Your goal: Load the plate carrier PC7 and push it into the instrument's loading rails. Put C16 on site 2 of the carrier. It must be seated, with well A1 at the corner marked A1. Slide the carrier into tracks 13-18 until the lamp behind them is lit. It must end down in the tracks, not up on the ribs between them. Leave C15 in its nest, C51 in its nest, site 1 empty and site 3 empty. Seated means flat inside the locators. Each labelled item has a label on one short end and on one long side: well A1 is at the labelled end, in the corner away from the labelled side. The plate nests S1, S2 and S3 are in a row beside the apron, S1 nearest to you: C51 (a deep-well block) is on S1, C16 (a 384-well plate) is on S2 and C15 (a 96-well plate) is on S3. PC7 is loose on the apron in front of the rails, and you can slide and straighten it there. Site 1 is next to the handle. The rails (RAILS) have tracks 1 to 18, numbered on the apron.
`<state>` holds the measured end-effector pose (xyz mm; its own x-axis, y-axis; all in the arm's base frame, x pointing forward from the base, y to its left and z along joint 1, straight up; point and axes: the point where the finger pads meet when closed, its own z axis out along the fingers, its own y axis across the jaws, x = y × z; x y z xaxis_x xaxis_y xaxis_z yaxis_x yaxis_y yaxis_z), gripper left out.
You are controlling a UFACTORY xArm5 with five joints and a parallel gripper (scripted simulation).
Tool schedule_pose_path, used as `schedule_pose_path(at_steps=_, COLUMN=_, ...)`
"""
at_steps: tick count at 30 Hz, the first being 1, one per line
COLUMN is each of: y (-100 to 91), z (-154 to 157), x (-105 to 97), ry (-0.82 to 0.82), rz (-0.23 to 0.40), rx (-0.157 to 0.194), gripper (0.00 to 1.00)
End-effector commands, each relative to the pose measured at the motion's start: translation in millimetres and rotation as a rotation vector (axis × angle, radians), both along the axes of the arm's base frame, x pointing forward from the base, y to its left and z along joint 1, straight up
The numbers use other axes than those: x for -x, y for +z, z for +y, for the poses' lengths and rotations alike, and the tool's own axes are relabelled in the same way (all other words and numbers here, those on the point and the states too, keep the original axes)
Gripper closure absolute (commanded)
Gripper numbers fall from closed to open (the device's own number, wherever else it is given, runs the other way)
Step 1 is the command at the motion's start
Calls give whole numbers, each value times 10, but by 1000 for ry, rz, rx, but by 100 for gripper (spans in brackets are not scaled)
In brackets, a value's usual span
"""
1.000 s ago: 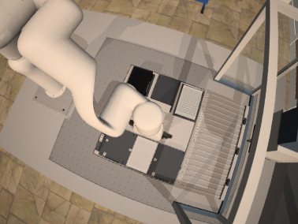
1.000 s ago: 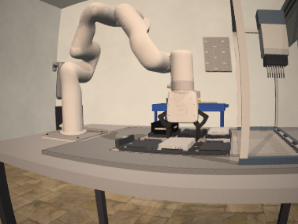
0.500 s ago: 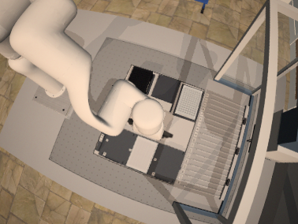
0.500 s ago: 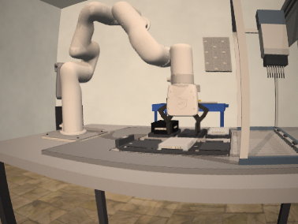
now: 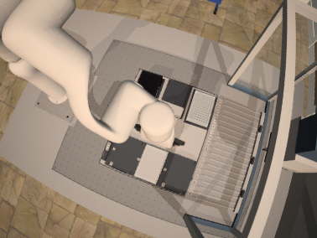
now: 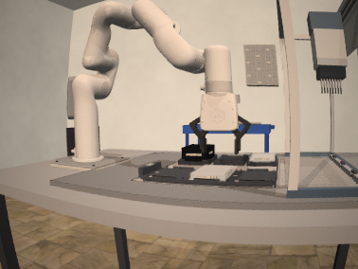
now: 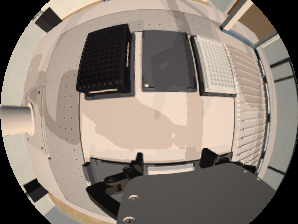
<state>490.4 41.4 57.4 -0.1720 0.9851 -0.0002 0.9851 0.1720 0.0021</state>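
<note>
My gripper (image 5: 158, 135) (image 6: 220, 144) (image 7: 173, 160) is open and empty. It hangs over the apron between the nest row and the carrier PC7 (image 5: 122, 157) (image 6: 161, 176). The pale 384-well plate C16 (image 5: 152, 164) (image 6: 213, 171) lies on the carrier's middle site, and it looks flat. The sites on either side of it are bare and dark. Nest S2 (image 5: 177, 93) (image 7: 168, 62) is empty. The black deep-well block C51 (image 5: 150, 81) (image 6: 198, 152) (image 7: 103, 62) sits on S1. The white 96-well plate C15 (image 5: 201, 108) (image 6: 262, 158) (image 7: 216, 63) sits on S3. The carrier lies on the apron in front of the rails.
The ribbed rails (image 5: 228, 147) (image 7: 248, 119) run along the right of the apron, inside the instrument's frame (image 5: 256, 50) (image 6: 293, 118). A pipetting head (image 6: 329, 52) hangs above them. The arm's base (image 6: 87, 156) stands at the left.
</note>
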Motion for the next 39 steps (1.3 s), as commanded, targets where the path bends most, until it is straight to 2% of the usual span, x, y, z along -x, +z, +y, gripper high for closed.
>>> schedule_pose_path(at_steps=1, y=104, z=2, x=-13, ry=0, rz=-4, rx=0, gripper=0)
schedule_pose_path(at_steps=39, y=638, z=6, x=-10, ry=0, rz=-4, rx=0, gripper=0)
